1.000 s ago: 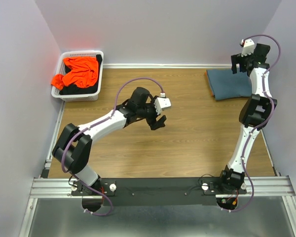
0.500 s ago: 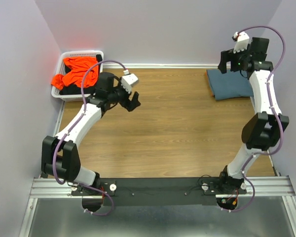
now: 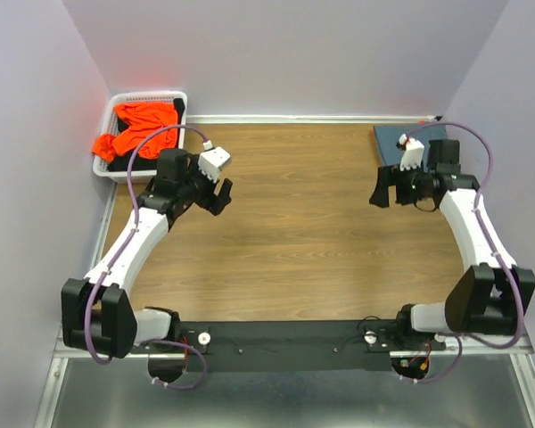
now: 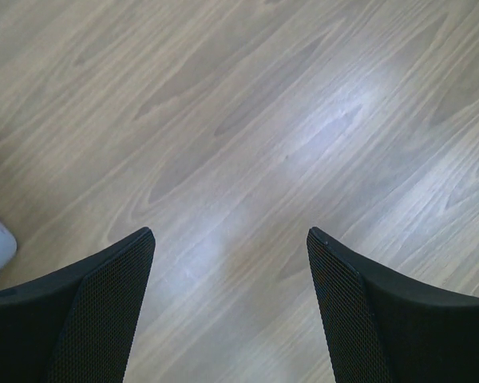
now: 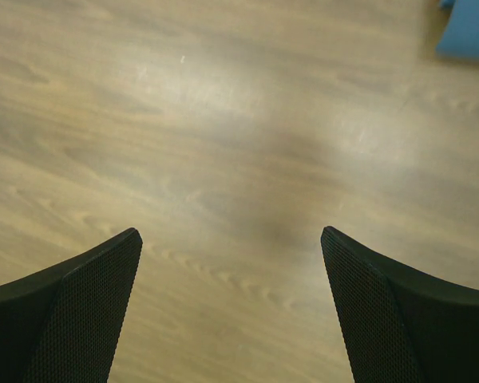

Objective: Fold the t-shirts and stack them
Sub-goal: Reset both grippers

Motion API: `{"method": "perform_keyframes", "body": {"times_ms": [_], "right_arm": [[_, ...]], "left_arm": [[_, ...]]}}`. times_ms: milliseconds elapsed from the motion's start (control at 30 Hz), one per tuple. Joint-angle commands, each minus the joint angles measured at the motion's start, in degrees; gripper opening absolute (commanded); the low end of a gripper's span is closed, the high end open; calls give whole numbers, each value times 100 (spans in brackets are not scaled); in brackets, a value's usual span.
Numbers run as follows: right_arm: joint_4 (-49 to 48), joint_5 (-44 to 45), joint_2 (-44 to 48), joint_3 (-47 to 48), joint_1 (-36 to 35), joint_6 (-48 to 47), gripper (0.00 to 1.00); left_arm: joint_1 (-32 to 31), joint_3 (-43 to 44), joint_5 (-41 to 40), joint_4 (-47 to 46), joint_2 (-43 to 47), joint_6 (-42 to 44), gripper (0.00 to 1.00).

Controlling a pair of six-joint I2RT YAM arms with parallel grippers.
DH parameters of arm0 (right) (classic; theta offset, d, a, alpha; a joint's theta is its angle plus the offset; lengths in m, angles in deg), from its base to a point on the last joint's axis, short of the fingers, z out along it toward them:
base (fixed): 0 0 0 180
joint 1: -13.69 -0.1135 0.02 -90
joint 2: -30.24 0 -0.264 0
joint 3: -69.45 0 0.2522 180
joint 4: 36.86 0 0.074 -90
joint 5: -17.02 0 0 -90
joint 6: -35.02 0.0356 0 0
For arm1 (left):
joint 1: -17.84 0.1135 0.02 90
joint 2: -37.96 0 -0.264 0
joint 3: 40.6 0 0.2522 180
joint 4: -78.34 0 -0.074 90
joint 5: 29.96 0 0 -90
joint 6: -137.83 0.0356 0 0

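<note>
Both arms have moved, both grippers empty with jaws apart

The left gripper (image 3: 217,193) has swung from the table's (image 3: 303,232) middle toward the white basket (image 3: 152,96), where the orange t-shirts (image 3: 143,127) lie heaped just beyond it; the right gripper (image 3: 388,191) has moved away from the folded blue-grey t-shirt (image 3: 390,140), now just behind it, over bare wood

Left gripper (image 4: 230,234), right gripper (image 5: 231,232) — spread wide
</note>
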Motion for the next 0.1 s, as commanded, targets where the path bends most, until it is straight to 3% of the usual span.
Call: {"method": "perform_keyframes", "body": {"times_ms": [0, 67], "right_arm": [[17, -25, 781, -488, -7, 76, 100], [8, -8, 1001, -585, -7, 94, 100]], "left_arm": [[6, -191, -480, 67, 364, 65, 85], [6, -173, -533, 129, 513, -14, 85]]}}
